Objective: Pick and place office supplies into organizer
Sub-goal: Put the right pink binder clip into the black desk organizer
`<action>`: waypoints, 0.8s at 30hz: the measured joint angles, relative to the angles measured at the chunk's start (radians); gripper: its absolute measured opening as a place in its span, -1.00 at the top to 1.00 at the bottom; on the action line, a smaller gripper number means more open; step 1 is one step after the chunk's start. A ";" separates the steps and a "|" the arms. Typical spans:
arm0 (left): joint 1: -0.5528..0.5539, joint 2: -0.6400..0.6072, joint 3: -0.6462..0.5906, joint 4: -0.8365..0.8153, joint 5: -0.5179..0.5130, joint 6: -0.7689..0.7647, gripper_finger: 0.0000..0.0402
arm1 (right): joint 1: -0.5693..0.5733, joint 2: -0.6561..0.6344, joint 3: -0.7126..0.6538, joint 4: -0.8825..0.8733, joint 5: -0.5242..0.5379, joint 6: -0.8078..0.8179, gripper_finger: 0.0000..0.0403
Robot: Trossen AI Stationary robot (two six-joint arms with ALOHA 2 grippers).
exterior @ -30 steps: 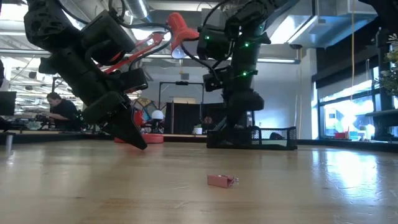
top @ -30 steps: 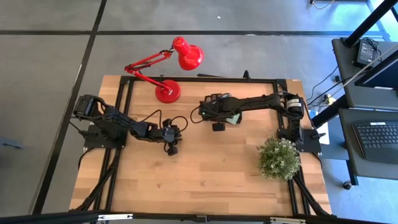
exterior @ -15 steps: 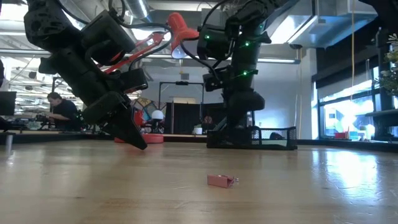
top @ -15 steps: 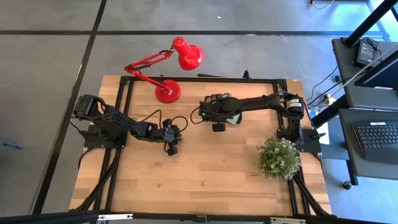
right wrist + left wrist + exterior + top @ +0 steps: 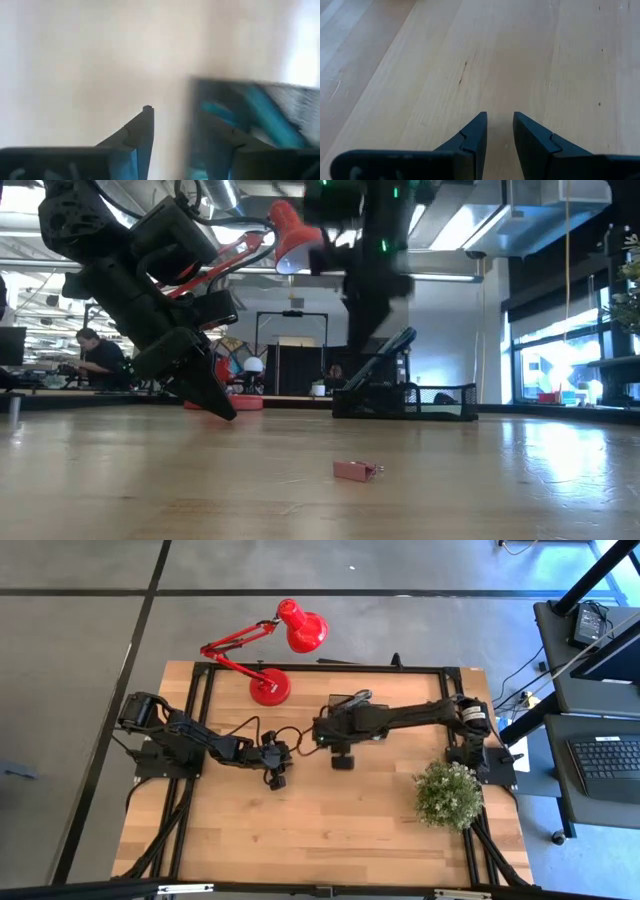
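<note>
Now the right tool [image 5: 322, 730], jaws parted and empty, has withdrawn from the organizer [image 5: 405, 400] near the bench's far edge, suggesting a completed drop; the left tool [image 5: 499, 131] waits slightly open.

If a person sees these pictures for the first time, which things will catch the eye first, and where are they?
The red desk lamp at the table's far edge draws the eye first, with the bushy green plant near the right arm's base. Between them, the right claw hangs near the black organizer, while the left claw hovers low over bare wood. In the low view, a small pink piece lies alone in front.
</note>
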 joint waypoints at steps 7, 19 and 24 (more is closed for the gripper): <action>0.000 0.000 0.000 0.000 0.000 0.000 0.56 | 0.158 0.000 0.063 -0.008 -0.350 -0.061 0.32; 0.000 0.000 0.000 0.000 -0.001 0.000 0.56 | 0.365 0.000 -0.004 0.350 -0.371 -0.120 0.32; 0.000 0.000 0.000 0.001 -0.001 0.027 0.56 | 0.396 -0.001 -0.041 0.448 -0.370 -0.199 0.32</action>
